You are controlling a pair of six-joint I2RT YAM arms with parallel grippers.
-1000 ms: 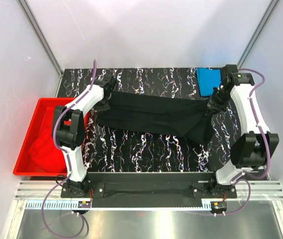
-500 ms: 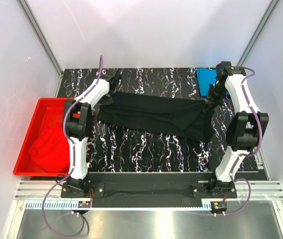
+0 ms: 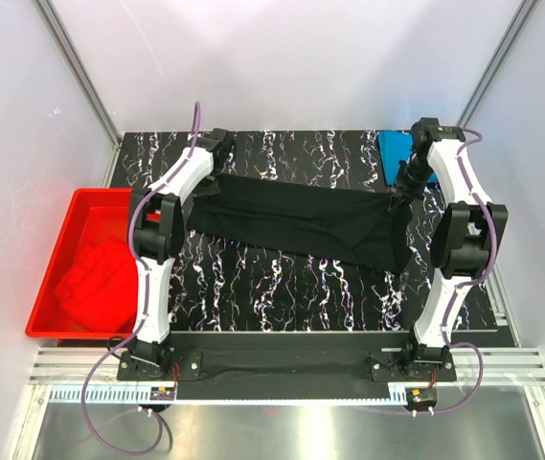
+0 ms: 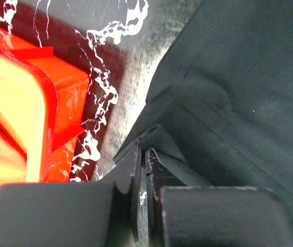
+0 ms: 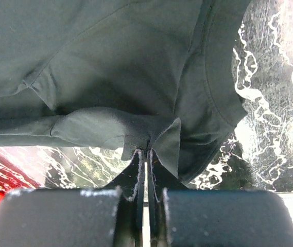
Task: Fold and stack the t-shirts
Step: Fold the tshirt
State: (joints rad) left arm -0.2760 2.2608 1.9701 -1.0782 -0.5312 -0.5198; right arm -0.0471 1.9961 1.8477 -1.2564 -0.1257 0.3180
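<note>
A black t-shirt (image 3: pixel 301 218) is stretched in a long band across the marbled table, held at both ends. My left gripper (image 3: pixel 211 180) is shut on its left edge; the left wrist view shows the jaws (image 4: pixel 144 152) pinching a fold of the black fabric (image 4: pixel 239 77). My right gripper (image 3: pixel 397 195) is shut on the right end, where a bunched corner of the black cloth (image 5: pixel 125 51) sits between the closed fingertips (image 5: pixel 147 150). A folded bright blue t-shirt (image 3: pixel 397 150) lies at the back right, partly behind the right arm. The red t-shirt (image 3: pixel 93 280) lies crumpled in the red tub (image 3: pixel 79 197).
The red plastic tub stands on the table's left side, and its corner (image 4: pixel 58 98) shows close beside the left gripper. White walls and metal posts enclose the back and sides. Both arm bases sit on the black rail (image 3: pixel 282 364) at the near edge.
Both arms have reached farther toward the back of the table, carrying the black t-shirt's ends with them. The shirt now hangs tauter and straighter between the grippers. Both grips held.
</note>
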